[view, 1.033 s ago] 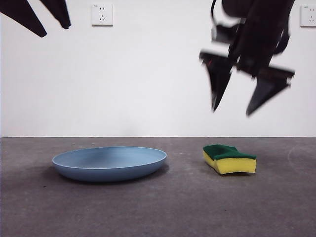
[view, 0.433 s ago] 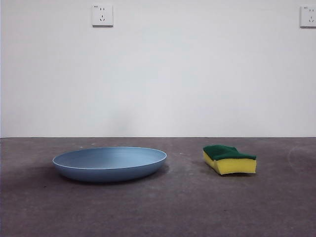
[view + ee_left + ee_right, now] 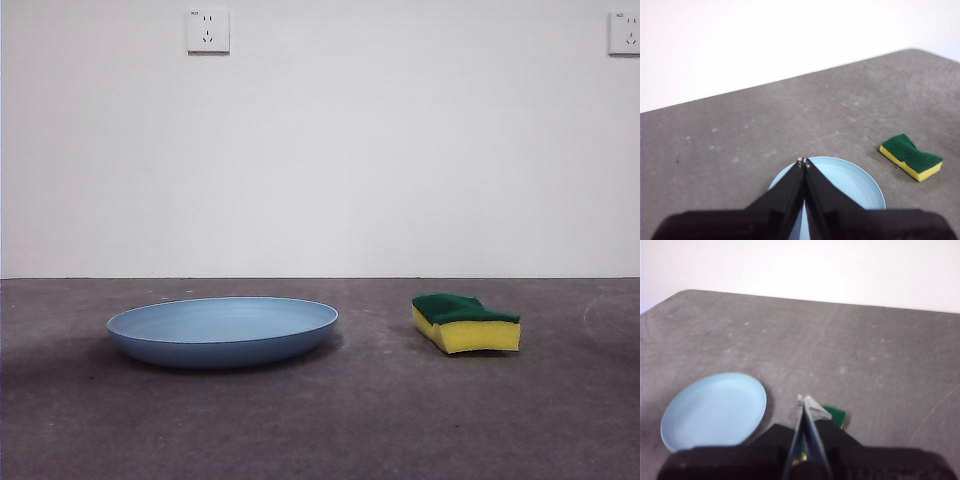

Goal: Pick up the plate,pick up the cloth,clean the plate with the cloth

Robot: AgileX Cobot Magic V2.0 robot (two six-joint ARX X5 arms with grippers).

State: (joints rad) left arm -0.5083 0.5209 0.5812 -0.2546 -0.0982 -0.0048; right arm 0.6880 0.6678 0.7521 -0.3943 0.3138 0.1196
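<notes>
Both my pincers, left gripper [image 3: 803, 162] and right gripper [image 3: 805, 401], are pinched closed on nothing, parked high since the plate [image 3: 222, 330] lower left and cloth [image 3: 466, 322] lower right sit untouched.

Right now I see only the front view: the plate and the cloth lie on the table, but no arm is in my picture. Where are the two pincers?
Observer: The left pincer is raised over the plate, its jaws shut and holding nothing.
Operator: And the right one?
Observer: The right pincer is raised over the cloth, also shut and empty.
Operator: I see the plate almost edge-on. Does anything lie in it?
Observer: No. In the right wrist view, which looks down on it, the whole inside is bare light blue.
</notes>
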